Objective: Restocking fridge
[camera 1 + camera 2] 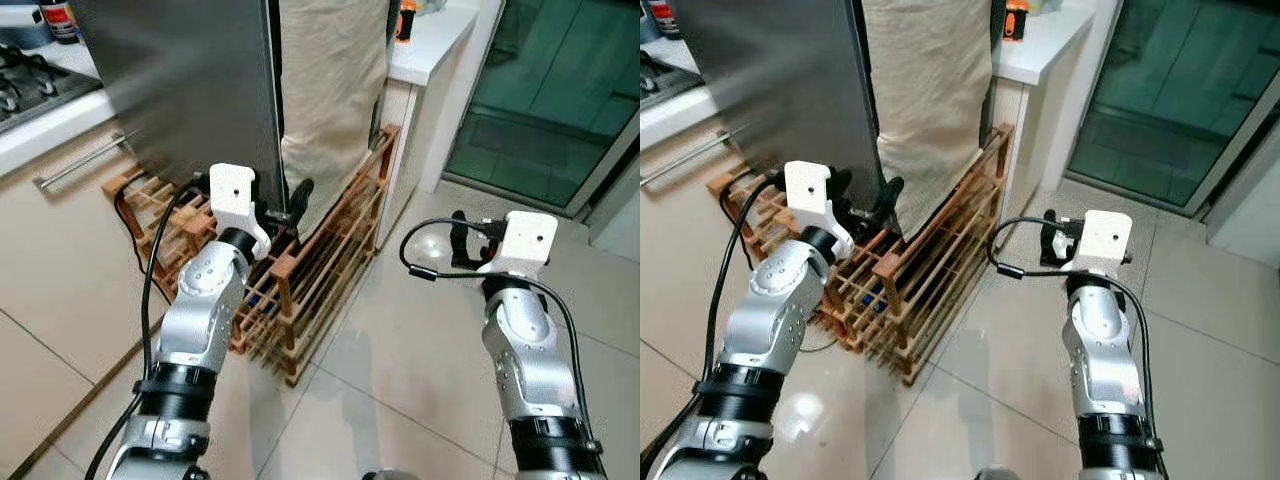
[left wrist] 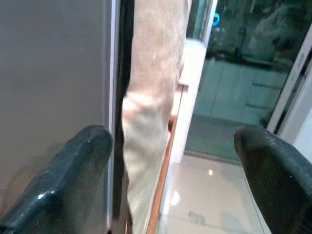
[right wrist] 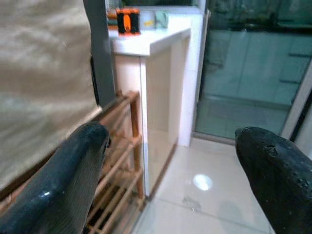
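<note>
The grey steel fridge [image 1: 185, 90] stands at the upper left, its dark right edge [image 2: 126, 97] running down beside a hanging beige cloth [image 1: 330, 95]. My left gripper [image 1: 288, 205] is raised to the lower right corner of the steel front, just above a wooden rack [image 1: 310, 270]. Its fingers are open; one finger [image 2: 73, 175] lies in front of the steel face, the other [image 2: 273, 165] out over the floor, with nothing held. My right gripper [image 1: 462, 240] hovers open and empty over the tiled floor, to the right of the rack.
A white counter [image 1: 430, 40] with an orange object [image 3: 127, 22] stands behind the rack. A stove top [image 1: 35, 85] and a drawer handle [image 1: 80, 162] are at the left. Glass sliding doors [image 1: 560, 90] close the right side. Pale floor tiles [image 1: 400, 370] spread in front.
</note>
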